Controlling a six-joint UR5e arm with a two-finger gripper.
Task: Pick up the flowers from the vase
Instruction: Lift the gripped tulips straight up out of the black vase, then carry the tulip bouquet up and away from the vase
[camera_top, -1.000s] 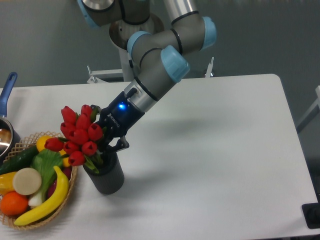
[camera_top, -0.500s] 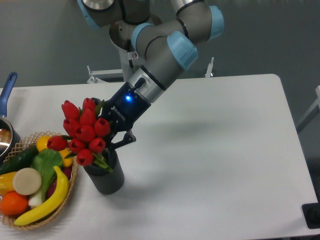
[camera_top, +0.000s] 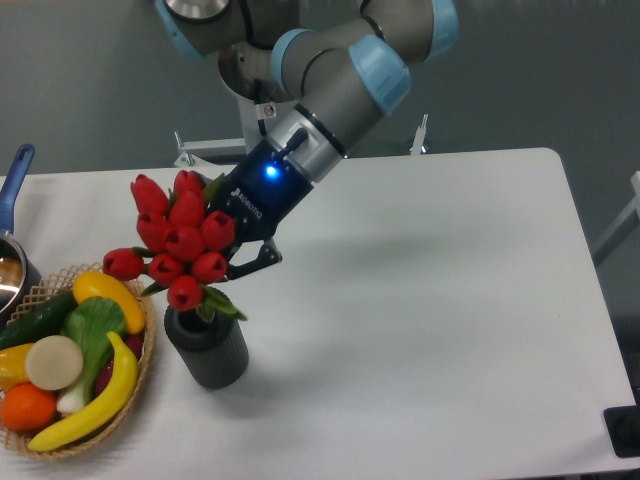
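Observation:
The flowers (camera_top: 178, 243), a bunch of red tulip buds with green leaves, are held tilted with their blooms above the mouth of the vase (camera_top: 207, 351), a dark grey ribbed cylinder on the white table. My gripper (camera_top: 238, 262) is shut on the flowers' stems from the right, well above the vase's rim. The stems' lower ends are hidden behind the blooms and leaves, so I cannot tell whether they still reach into the vase.
A wicker basket (camera_top: 135, 380) of fruit and vegetables stands just left of the vase. A blue-handled metal pot (camera_top: 12, 243) sits at the left edge. The white table (camera_top: 430, 330) stretches to the right.
My gripper has risen up and to the right with the flowers, lifting the bunch higher.

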